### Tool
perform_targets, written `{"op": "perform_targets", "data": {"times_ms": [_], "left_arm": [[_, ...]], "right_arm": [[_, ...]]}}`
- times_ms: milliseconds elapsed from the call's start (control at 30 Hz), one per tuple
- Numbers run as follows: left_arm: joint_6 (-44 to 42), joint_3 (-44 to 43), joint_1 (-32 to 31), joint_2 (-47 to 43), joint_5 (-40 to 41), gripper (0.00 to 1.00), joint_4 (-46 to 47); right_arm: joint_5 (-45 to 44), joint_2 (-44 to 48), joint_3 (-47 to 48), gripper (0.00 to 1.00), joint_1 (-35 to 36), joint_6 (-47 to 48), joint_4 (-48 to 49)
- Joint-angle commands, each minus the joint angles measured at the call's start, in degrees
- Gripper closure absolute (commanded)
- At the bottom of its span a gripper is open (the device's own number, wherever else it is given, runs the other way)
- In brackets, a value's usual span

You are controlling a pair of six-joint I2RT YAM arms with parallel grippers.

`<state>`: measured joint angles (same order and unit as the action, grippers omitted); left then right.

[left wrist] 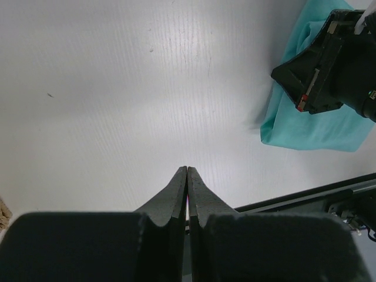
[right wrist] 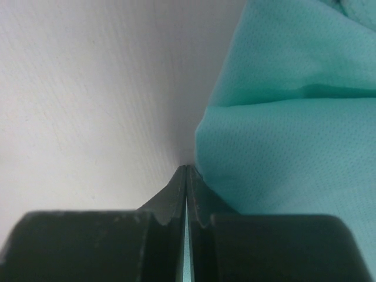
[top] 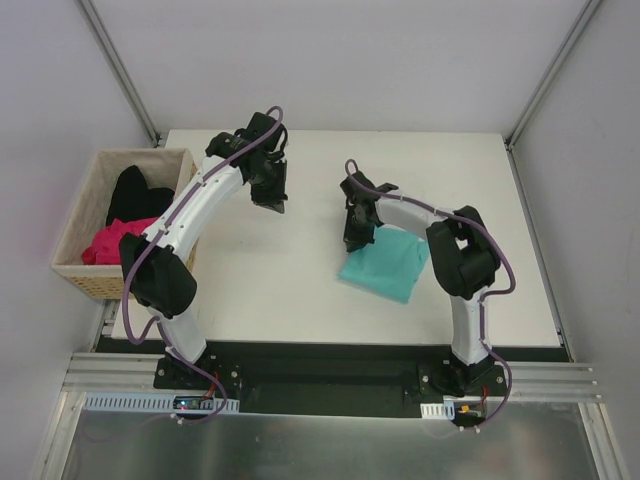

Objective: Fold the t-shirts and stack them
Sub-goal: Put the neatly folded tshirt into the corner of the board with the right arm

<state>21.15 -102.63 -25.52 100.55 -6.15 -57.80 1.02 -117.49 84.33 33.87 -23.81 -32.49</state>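
Edge of teal t-shirt (right wrist: 282, 129) just beside closed right gripper (right wrist: 186, 170)

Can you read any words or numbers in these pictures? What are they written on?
None can be read: no words, numbers or signs show.
The teal t-shirt is plain, with no print in view.
The wicker basket shows no label.
The small parts at the arm bases are too small to read.

The left gripper (top: 272, 200) hangs high with its jaws pressed together, while the right gripper (top: 355, 243) sits low, likewise closed.
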Motion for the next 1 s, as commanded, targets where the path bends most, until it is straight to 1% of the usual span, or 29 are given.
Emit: {"op": "perform_targets", "data": {"times_ms": [0, 100, 233, 467, 567, 700, 967], "left_arm": [[-1.28, -2.31, -0.15, 0.08, -1.32, 1.0, -0.73], [-1.28, -2.23, -0.15, 0.08, -1.32, 1.0, -0.73], [-1.28, -1.96, -0.15, -0.18, -1.32, 1.0, -0.73], [-1.37, -0.38, -0.23, -0.8, -1.58, 1.0, -0.73], [-1.28, -0.12, -0.15, -0.97, -2.11, 1.0, -0.65], [-1.28, 0.32, -0.15, -1.41, -2.2, 1.0, -0.73], [-1.81, 1.2, -0.23, -1.32, -3.69, 1.0, -0.73]], "right_arm": [[-10.94, -2.13, 1.96, 0.9, 0.32, 2.36, -8.64], [-14.11, -2.04, 5.22, 0.86, 1.55, 3.42, -10.49], [-15.25, -3.0, 8.3, 0.86, 2.69, 4.48, -12.07], [-14.38, -3.09, 8.13, 0.86, 5.5, 4.21, -11.98], [-14.29, -2.92, 8.04, 0.86, 7.78, 3.87, -12.33], [-14.03, -1.25, 5.41, 0.86, 9.11, 2.55, -11.72], [-15.96, 4.29, -4.7, 0.87, 9.37, -3.52, -8.91]]}}
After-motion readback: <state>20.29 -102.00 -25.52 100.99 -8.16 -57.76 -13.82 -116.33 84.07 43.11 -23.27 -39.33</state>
